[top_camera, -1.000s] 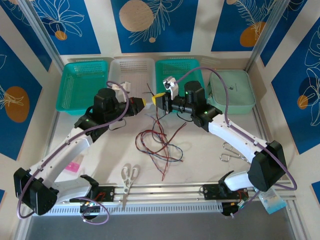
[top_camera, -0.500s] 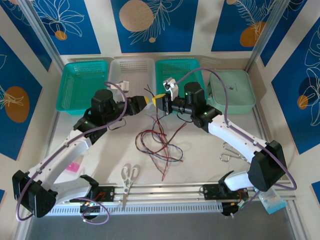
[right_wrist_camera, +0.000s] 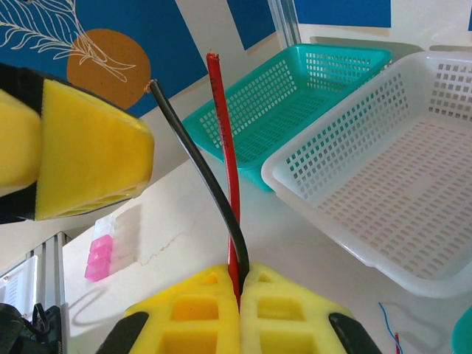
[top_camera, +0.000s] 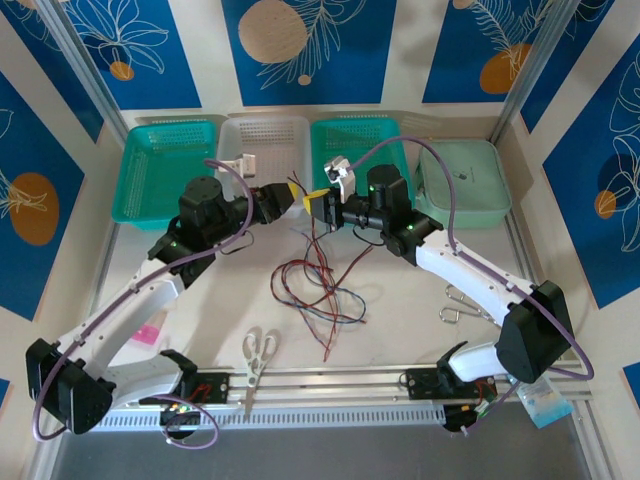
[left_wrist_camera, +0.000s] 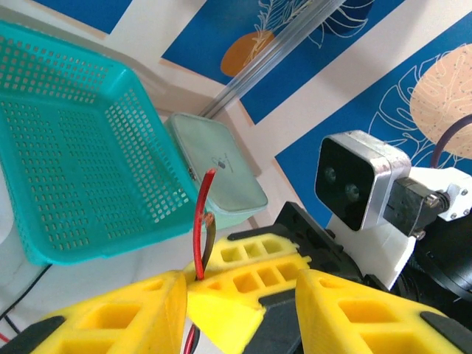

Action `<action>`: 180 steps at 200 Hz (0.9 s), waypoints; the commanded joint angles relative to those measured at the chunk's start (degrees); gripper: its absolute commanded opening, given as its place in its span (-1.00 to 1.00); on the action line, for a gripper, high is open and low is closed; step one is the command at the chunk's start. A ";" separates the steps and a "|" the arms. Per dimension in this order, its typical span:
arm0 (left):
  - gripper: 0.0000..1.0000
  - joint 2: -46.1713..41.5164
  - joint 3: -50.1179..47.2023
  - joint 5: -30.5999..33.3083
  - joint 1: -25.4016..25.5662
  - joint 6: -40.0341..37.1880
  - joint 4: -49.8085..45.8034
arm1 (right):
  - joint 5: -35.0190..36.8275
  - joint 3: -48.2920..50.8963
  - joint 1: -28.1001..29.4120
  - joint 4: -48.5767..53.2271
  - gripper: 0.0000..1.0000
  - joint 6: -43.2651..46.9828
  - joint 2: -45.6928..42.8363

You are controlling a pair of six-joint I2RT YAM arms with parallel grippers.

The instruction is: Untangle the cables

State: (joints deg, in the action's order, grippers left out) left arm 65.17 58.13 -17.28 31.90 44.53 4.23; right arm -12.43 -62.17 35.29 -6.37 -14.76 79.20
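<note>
Over the middle of the table [top_camera: 400, 300], the left gripper [top_camera: 283, 199] has sprung apart and risen a little. The right gripper [top_camera: 315, 201] pinches two ends, a red cable [right_wrist_camera: 223, 147] and a black cable [right_wrist_camera: 195, 151]. The cables [top_camera: 312, 288] lie tangled beneath.

cables [right_wrist_camera: 222, 147]: smooth glossy plastic sheath | white basket [right_wrist_camera: 332, 140]: perforated plastic | right fingers [right_wrist_camera: 184, 313]: matt yellow plastic | scissors [top_camera: 258, 352]: shiny metal

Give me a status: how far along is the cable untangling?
Done: nothing visibly separated; the cables lie in one crossed heap on the table. In hand: the right claw is shut on the ends of a red cable and a black cable; the left claw faces it, open, gripping nothing. Left: pull every strand free and lay them apart.
</note>
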 commanded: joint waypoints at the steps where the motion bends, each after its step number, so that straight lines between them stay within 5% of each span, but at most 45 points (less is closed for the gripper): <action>1: -0.14 0.46 1.07 0.76 0.39 -0.63 3.74 | -1.02 -0.49 0.44 0.84 -1.00 1.16 -1.15; 104: -0.23 2.01 1.65 4.20 0.33 -2.52 3.99 | -1.49 -0.40 0.66 1.19 -1.00 2.21 -1.94; 180: -1.00 2.08 1.55 5.32 0.31 -2.79 3.73 | -1.28 -0.41 0.66 1.22 -1.00 2.43 -2.23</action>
State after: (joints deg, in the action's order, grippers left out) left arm 67.31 58.35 -12.91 31.90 42.17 6.66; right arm -12.86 -62.17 35.64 -5.17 -13.34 78.59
